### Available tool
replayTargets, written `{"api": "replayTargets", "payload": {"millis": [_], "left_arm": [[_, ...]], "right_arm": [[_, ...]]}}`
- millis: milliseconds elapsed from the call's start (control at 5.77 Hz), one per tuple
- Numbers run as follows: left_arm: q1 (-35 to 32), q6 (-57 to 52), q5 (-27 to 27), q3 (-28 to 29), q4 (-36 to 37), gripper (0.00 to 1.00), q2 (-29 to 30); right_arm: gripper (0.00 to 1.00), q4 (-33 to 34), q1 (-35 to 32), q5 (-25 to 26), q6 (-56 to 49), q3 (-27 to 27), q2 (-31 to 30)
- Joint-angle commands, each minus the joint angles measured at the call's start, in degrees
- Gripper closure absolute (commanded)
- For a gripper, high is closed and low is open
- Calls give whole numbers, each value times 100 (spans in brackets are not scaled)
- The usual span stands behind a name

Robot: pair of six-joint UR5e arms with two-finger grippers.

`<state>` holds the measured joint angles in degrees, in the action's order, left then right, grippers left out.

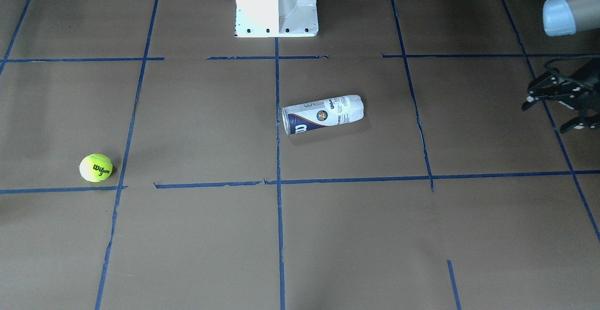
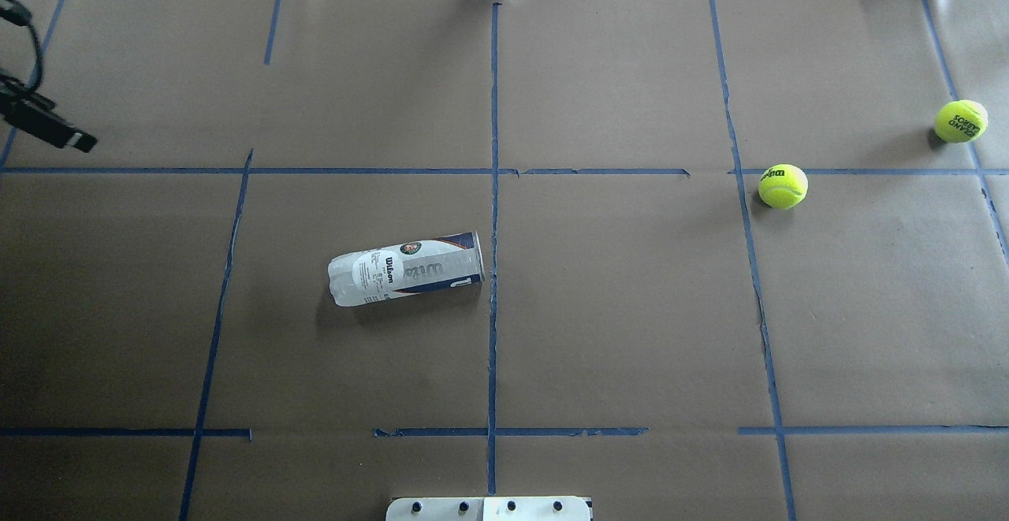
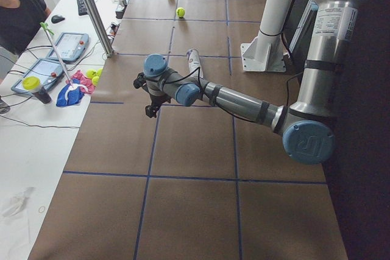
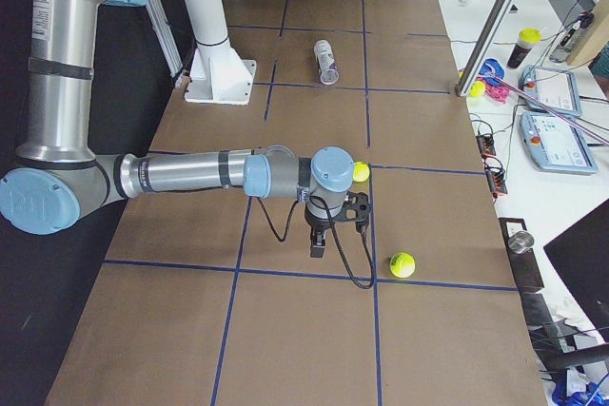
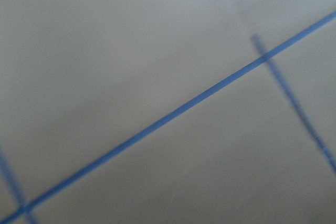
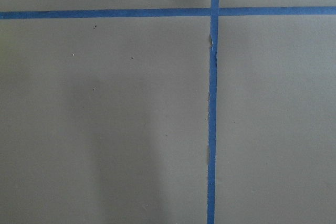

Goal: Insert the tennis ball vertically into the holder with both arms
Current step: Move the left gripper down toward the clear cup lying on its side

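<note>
Lying on its side near the middle of the tabletop (image 2: 631,308), the holder (image 1: 322,114) was held by neither arm. The ball (image 1: 95,167) sat well apart on the robot's right. The left claw (image 1: 546,115) hung spread and empty at the far left. The right claw (image 4: 328,230) was spread too. The round holder would likely roll under a glancing pinch, a nudged ball could run off, and a second ball (image 2: 961,120) invited a mix-up.

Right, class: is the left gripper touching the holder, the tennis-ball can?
Apart. The front-facing view shows the left gripper at the frame's right edge and the holder lying on its side near the middle, with a blue tape line between them.
</note>
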<state>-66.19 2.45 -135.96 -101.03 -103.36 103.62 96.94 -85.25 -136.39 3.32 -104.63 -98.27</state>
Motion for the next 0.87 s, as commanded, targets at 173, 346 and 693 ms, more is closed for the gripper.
{"api": "replayTargets", "payload": {"millis": [173, 346, 693], "left_arm": [[1734, 247, 1103, -224, 96, 0, 1332], [2341, 186, 1681, -198, 506, 0, 1876], [3143, -15, 2413, 124, 815, 0, 2510]], "right_arm": [[0, 0, 0, -2, 11, -5, 9], [0, 0, 0, -11, 11, -5, 9], [0, 0, 0, -11, 20, -5, 9]]}}
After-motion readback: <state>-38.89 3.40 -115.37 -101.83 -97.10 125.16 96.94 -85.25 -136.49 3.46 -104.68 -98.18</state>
